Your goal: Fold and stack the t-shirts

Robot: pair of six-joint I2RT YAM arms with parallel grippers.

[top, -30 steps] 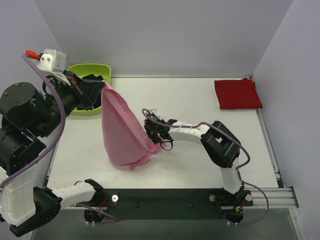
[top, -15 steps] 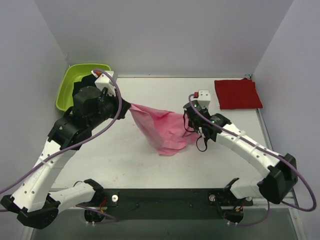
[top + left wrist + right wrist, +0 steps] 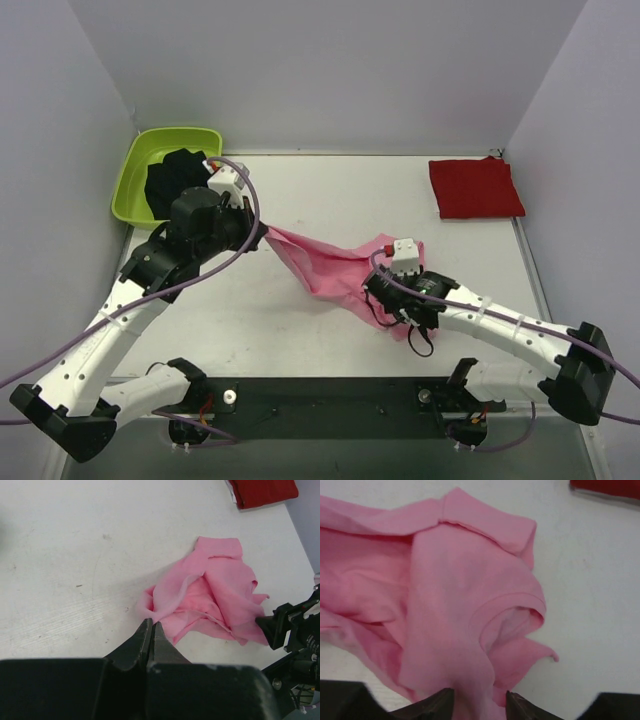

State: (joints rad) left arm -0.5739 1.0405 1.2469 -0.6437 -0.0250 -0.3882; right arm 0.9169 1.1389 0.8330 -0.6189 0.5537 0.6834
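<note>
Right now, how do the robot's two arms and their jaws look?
Both the left arm and the right arm have slim white links joined by chunky black joints. A purple cable runs loosely along each. Each wrist carries a small white box with a red mark. The jaws are black, flat and tapering to narrow tips.

Left hand [image 3: 151, 626] in the foreground, black fingers pressed together on a pinched edge of the pink shirt [image 3: 215, 595], shirt crumpled on the white tabletop [image 3: 75, 555], right hand [image 3: 278, 628] at its right-hand hem, red shirt [image 3: 265, 491] in the top right corner.
</note>
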